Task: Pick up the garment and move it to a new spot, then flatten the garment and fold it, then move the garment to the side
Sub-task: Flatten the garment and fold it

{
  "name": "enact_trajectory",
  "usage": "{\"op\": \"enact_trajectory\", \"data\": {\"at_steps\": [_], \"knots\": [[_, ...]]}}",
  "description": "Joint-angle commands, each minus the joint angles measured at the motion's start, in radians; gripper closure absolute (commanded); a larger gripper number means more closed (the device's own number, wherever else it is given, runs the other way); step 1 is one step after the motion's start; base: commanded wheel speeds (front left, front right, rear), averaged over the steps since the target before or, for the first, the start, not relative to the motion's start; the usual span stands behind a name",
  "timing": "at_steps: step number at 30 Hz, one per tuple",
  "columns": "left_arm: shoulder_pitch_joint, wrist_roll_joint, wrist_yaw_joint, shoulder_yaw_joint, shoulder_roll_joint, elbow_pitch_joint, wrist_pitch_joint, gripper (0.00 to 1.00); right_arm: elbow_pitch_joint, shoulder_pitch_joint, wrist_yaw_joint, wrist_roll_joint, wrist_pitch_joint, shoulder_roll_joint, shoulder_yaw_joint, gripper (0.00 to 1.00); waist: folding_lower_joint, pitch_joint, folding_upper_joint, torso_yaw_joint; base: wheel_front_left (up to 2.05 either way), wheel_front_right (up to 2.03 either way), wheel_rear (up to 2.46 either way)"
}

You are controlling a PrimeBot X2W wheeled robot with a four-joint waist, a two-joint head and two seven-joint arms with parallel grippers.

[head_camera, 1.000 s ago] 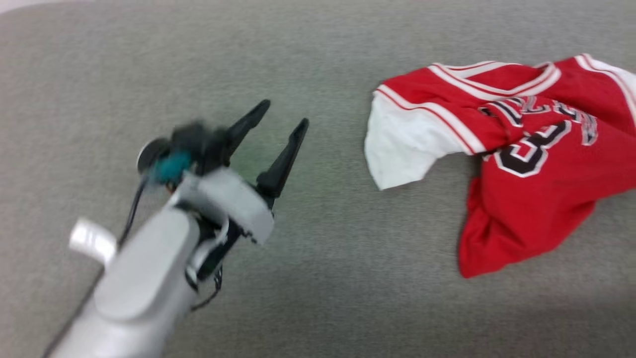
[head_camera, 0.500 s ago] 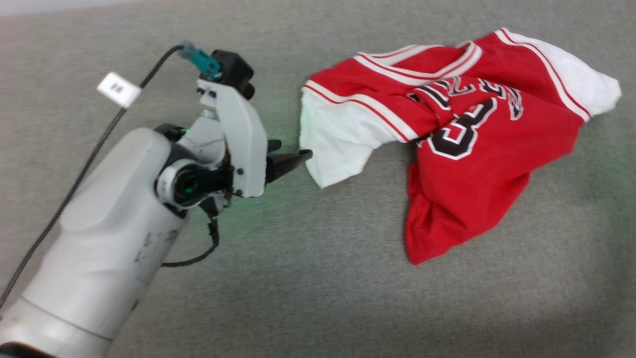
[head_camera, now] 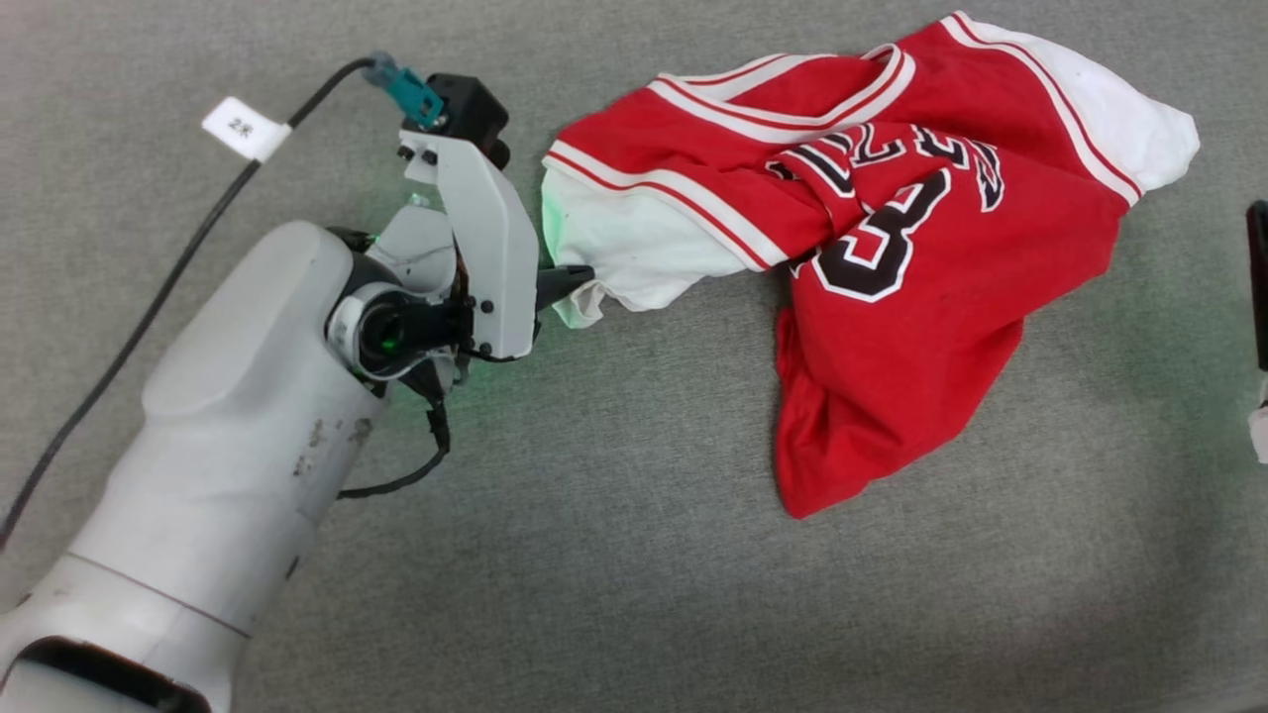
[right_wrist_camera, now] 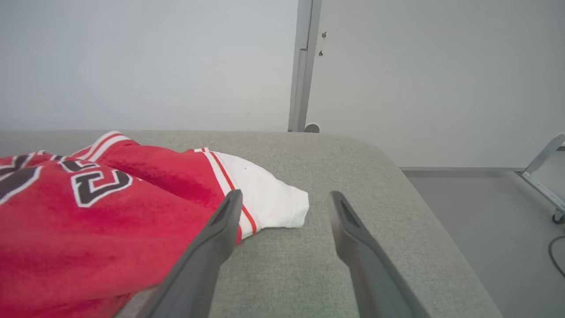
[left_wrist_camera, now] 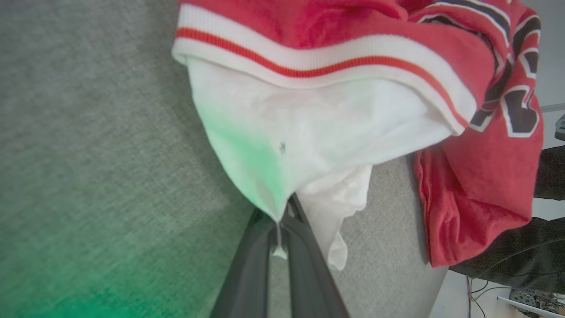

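Pinching garment [head_camera: 892, 297] by its white sleeve tip with left fingers [head_camera: 563, 281], clamped fully shut, at table [head_camera: 634, 594] left. Lying crumpled mid-table otherwise, lettering up. Holding nothing in right fingers [right_wrist_camera: 207, 256], spread wide, near other white sleeve, over table's right side.

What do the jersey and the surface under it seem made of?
The jersey looks like soft matte knit fabric, maybe polyester: it creases and drapes, with ribbed striped trim. The surface looks like grey woven upholstery: matte, visible weave.
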Motion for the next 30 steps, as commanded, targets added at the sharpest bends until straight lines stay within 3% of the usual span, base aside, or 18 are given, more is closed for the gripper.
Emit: {"op": "enact_trajectory", "data": {"at_steps": [1, 12, 19, 22, 23, 25, 30], "knots": [[0.019, 0.001, -0.001, -0.009, 0.010, 0.030, -0.003, 1.00, -0.018, 0.012, -0.001, -0.016, -0.001, 0.011, -0.008, 0.00, 0.0000, -0.019, 0.0000, 0.029, 0.00, 0.00, 0.00], [-0.005, 0.013, -0.008, 0.016, 0.149, 0.027, -0.019, 1.00, -0.173, 0.055, -0.001, -0.090, -0.001, 0.065, -0.038, 0.00, 0.0000, -0.079, 0.0000, 0.135, 0.00, 0.00, 0.00], [0.012, 0.056, 0.017, 0.006, 0.251, 0.002, -0.016, 1.00, -0.222, 0.105, -0.001, -0.110, -0.001, 0.086, -0.059, 0.00, 0.0000, -0.085, 0.0000, 0.142, 0.00, 0.00, 0.00], [0.028, 0.061, 0.023, 0.012, 0.261, -0.015, -0.045, 0.98, -0.221, 0.123, -0.001, -0.109, -0.001, 0.089, -0.065, 0.00, 0.0000, -0.087, 0.0000, 0.139, 0.00, 0.00, 0.00], [0.035, 0.060, 0.023, 0.015, 0.263, -0.018, -0.058, 0.73, -0.217, 0.127, -0.001, -0.107, -0.001, 0.088, -0.065, 0.00, 0.0000, -0.089, 0.0000, 0.138, 0.00, 0.00, 0.00], [0.052, 0.072, 0.022, 0.017, 0.267, -0.024, -0.096, 0.00, -0.214, 0.137, -0.001, -0.106, -0.001, 0.086, -0.067, 0.00, 0.0000, -0.097, 0.0000, 0.140, 0.00, 0.00, 0.00], [0.101, 0.167, 0.016, -0.018, 0.293, -0.065, -0.244, 0.00, -0.202, 0.157, -0.001, -0.099, 0.006, 0.063, -0.069, 0.00, 0.0000, -0.133, 0.0000, 0.161, 0.00, 0.00, 0.00]]}}
